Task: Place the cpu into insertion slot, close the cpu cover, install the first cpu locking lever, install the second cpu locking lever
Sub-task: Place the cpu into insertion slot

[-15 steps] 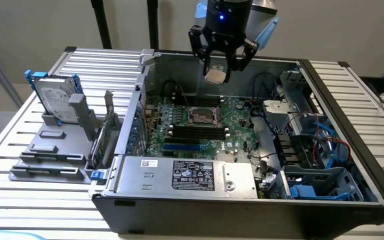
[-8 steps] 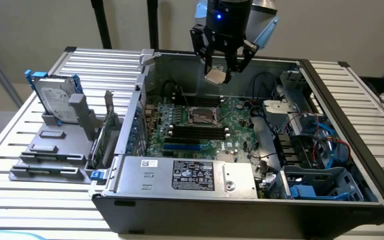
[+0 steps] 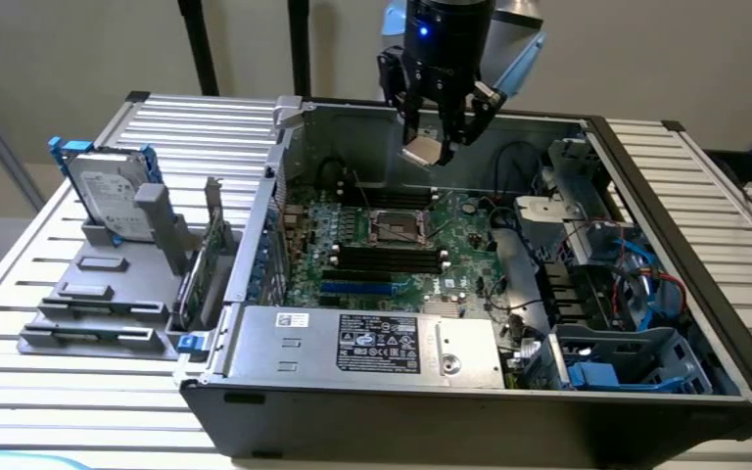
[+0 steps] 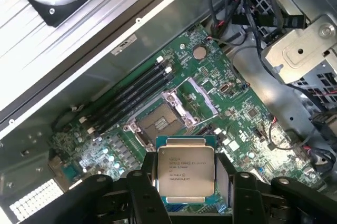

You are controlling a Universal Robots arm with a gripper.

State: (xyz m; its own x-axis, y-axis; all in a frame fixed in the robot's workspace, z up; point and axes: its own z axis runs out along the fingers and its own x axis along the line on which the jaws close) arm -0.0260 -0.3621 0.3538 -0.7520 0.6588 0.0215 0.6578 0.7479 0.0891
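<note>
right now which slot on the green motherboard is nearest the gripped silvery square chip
The small square black-rimmed insertion slot, closest to the pale silvery cpu; the long black memory slots lie farther off.

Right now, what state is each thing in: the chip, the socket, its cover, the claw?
cpu: held aloft over the motherboard, not seated.
gripper: shut on the cpu.
insertion slot: empty, uncovered.
cpu cover: swung open beside the insertion slot.
</note>
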